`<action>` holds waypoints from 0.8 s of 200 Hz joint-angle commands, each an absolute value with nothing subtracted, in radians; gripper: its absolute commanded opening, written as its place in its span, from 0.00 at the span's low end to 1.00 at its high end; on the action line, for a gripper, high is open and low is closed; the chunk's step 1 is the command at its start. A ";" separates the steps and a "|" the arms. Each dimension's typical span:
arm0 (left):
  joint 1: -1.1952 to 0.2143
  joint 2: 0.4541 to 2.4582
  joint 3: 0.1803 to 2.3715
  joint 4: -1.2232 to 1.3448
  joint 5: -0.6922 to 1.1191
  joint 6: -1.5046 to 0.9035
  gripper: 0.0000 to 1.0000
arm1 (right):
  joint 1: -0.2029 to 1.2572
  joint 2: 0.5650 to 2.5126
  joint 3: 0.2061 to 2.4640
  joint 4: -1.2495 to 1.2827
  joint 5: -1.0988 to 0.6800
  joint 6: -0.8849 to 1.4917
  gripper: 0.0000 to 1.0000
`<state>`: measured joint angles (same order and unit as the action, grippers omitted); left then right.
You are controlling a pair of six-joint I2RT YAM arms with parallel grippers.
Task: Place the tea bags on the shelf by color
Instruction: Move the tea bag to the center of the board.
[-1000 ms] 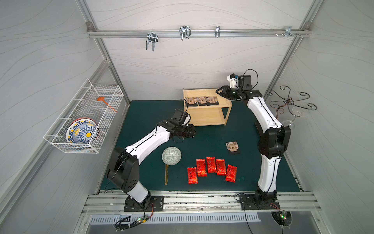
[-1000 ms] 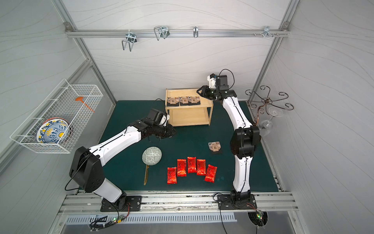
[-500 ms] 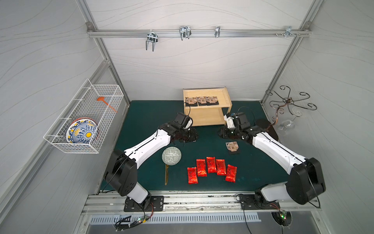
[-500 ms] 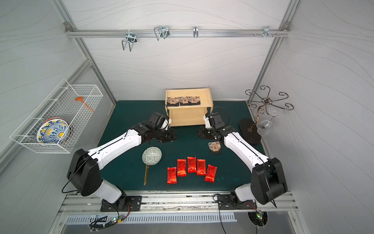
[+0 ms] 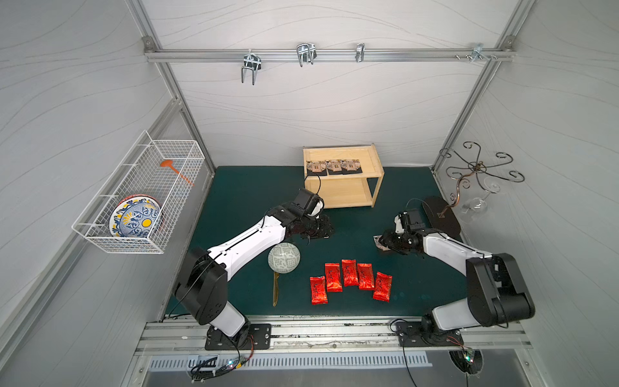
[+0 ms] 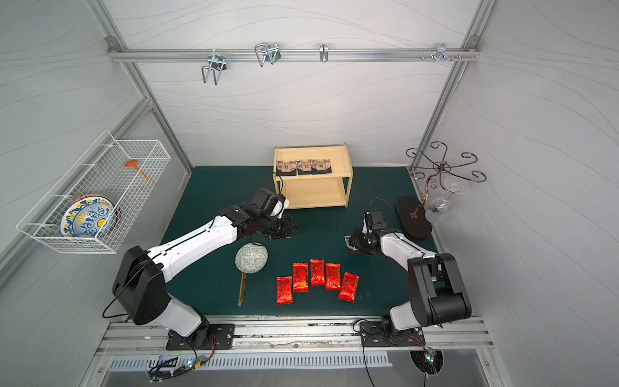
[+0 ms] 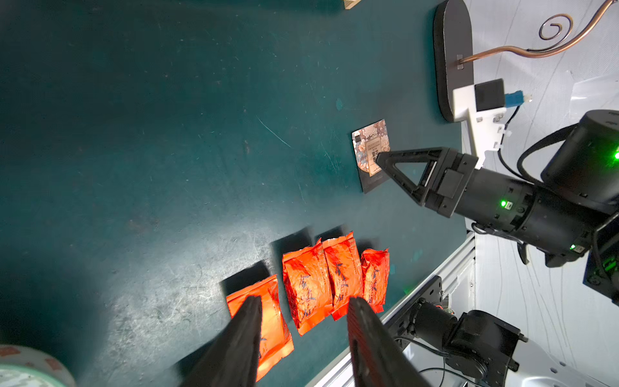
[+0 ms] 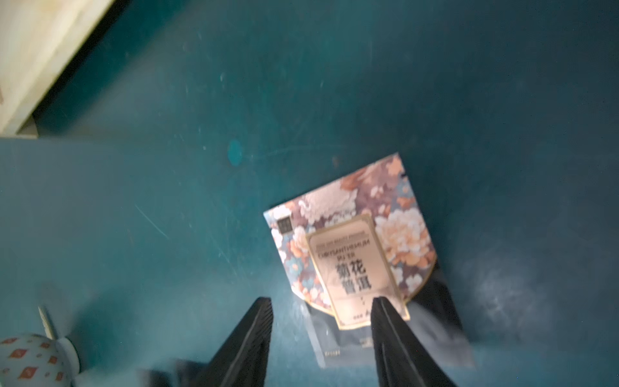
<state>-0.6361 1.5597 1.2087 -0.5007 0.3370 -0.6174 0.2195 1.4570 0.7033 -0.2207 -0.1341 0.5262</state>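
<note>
Risk: right gripper (image 8: 321, 301), jaws apart over the flat beige floral tea packet (image 8: 351, 241), may skid off its thin edge; left gripper (image 7: 304, 300) gapes empty.

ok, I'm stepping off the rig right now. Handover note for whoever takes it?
Left gripper: open, empty, above the mat near the red sachets.
Right gripper: open, down at the lone beige packet on the mat, not gripped yet.
Done: three beige packets in a row on the top tray of the shelf.
Left: the lone beige packet should probably join them; the five red sachets lie in a row on the mat, likely bound for the lower tier.
</note>
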 commanded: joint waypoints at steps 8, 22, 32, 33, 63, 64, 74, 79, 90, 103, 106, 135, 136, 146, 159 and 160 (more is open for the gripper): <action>-0.640 1.575 1.206 -0.463 0.352 -0.621 0.47 | 0.196 1.508 0.699 -0.159 -0.146 0.519 0.53; -0.639 1.575 1.205 -0.462 0.353 -0.621 0.47 | 0.195 1.534 0.703 -0.149 -0.157 0.518 0.53; -0.640 1.577 1.202 -0.461 0.353 -0.621 0.47 | 0.196 1.548 0.701 -0.137 -0.176 0.522 0.53; -0.639 1.576 1.202 -0.461 0.353 -0.621 0.47 | 0.197 1.550 0.700 -0.134 -0.178 0.522 0.53; -0.639 1.578 1.195 -0.450 0.356 -0.627 0.47 | 0.266 1.573 0.693 -0.113 -0.181 0.536 0.52; -0.639 1.578 1.193 -0.450 0.356 -0.627 0.47 | 0.270 1.574 0.694 -0.112 -0.180 0.537 0.52; -0.639 1.578 1.190 -0.446 0.357 -0.630 0.47 | 0.307 1.575 0.693 -0.106 -0.171 0.550 0.52; -0.639 1.578 1.189 -0.444 0.357 -0.630 0.47 | 0.323 1.580 0.692 -0.099 -0.173 0.561 0.52; -0.640 1.579 1.190 -0.442 0.357 -0.632 0.47 | 0.363 1.595 0.693 -0.084 -0.174 0.587 0.52; -0.639 1.581 1.187 -0.440 0.357 -0.634 0.47 | 0.420 1.619 0.699 -0.063 -0.167 0.618 0.51; -0.639 1.581 1.188 -0.440 0.357 -0.634 0.47 | 0.432 1.626 0.702 -0.058 -0.165 0.627 0.51; -0.643 1.593 1.173 -0.427 0.360 -0.646 0.46 | 0.531 1.685 0.737 -0.008 -0.167 0.703 0.51; -0.644 1.593 1.172 -0.427 0.360 -0.646 0.46 | 0.534 1.687 0.738 -0.008 -0.167 0.706 0.51; -0.645 1.601 1.170 -0.421 0.360 -0.651 0.46 | 0.556 1.699 0.756 -0.003 -0.174 0.726 0.51; -0.650 1.615 1.167 -0.409 0.365 -0.658 0.46 | 0.567 1.707 0.778 0.000 -0.194 0.739 0.51; -0.650 1.617 1.167 -0.408 0.365 -0.660 0.46 | 0.567 1.707 0.780 0.001 -0.197 0.739 0.51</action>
